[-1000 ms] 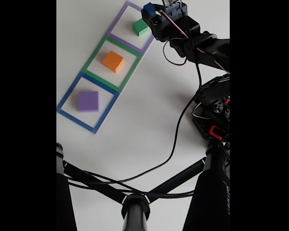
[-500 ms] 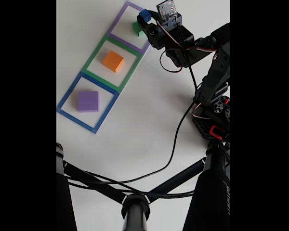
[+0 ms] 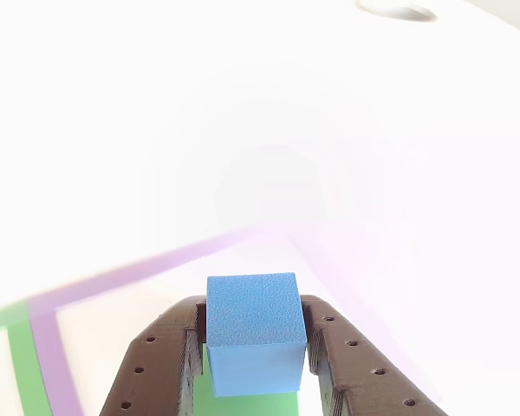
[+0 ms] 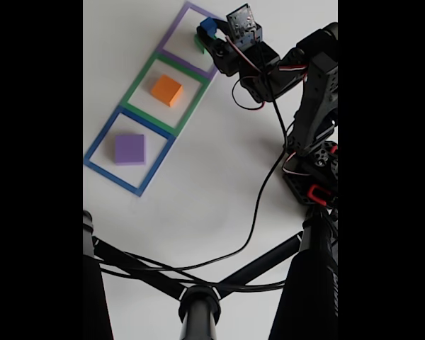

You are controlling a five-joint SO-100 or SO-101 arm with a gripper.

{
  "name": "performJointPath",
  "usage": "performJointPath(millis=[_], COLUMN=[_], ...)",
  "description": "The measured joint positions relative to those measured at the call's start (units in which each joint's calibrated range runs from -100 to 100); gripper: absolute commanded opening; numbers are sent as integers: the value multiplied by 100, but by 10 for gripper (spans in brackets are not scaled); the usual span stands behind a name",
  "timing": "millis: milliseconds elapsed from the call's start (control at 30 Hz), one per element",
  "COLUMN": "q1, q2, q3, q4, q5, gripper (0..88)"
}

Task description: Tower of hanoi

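Observation:
In the fixed view my gripper [image 4: 208,32] is shut on the small blue cube [image 4: 207,27], held over the green block [image 4: 197,41] inside the purple square outline; most of the green block is hidden under the gripper. The orange-yellow block [image 4: 166,90] sits in the green outline and the purple block [image 4: 130,149] in the blue outline. In the other view the blue cube [image 3: 254,334] is clamped between the two dark fingers [image 3: 160,368], with a patch of the green block [image 3: 243,404] showing just below it.
Three flat square outlines, purple [image 4: 176,29], green [image 4: 137,88] and blue [image 4: 100,142], lie in a diagonal row on the white table. The arm's base [image 4: 315,170] stands at the right. Black tripod legs [image 4: 198,301] and a cable [image 4: 258,205] cross the lower part.
The gripper with the blue cube has swung left and come down over the green block, which it now largely covers. The orange-yellow and purple blocks have not moved.

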Motion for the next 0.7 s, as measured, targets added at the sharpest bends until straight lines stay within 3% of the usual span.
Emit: performJointPath(millis=[233,467,700], q1=[0,-16,-25], q2=[253,338,380], q3=[-26,-35,-61], q4=[-241,-297,-353], q5=[0,0,0], gripper=[45,148,196])
